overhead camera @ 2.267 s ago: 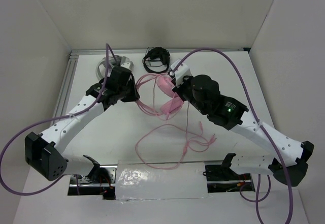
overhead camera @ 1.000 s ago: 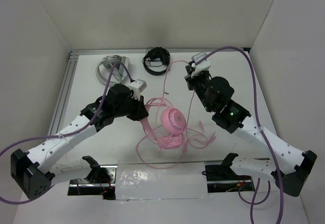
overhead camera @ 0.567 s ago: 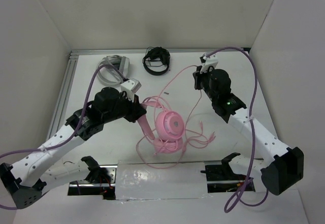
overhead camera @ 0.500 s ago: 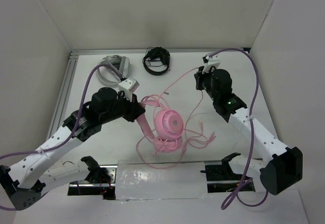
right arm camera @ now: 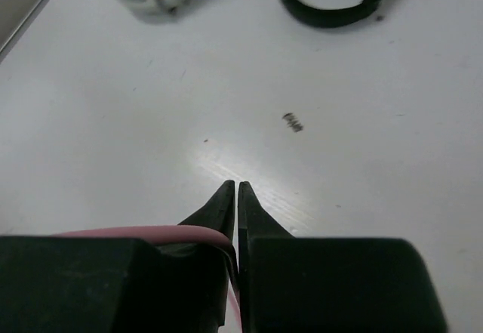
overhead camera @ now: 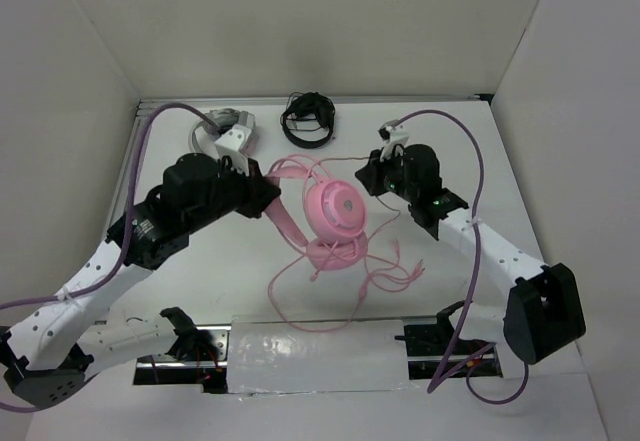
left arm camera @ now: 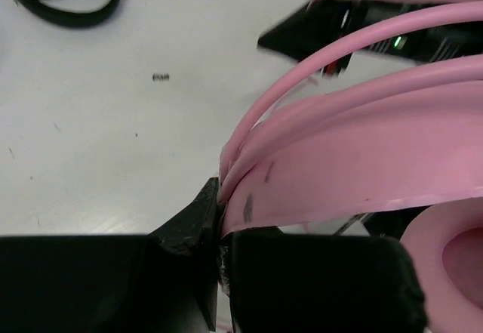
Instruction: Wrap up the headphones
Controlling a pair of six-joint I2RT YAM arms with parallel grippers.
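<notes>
Wind w/ tension, both grips firm.
Top: pink over-ear headphones (overhead camera: 335, 211) just near-side of black headphones (overhead camera: 308, 121). L wrist: left gripper (left arm camera: 219, 226) clamped on pink headband (left arm camera: 362, 167), hold steady. R wrist: right gripper (right arm camera: 236, 197) pinches thin pink cable (right arm camera: 151, 232); allow no slack.

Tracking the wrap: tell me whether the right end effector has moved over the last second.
Yes. The right end effector moved toward the near edge, away from the black headphones, toward the pink headphones.
</notes>
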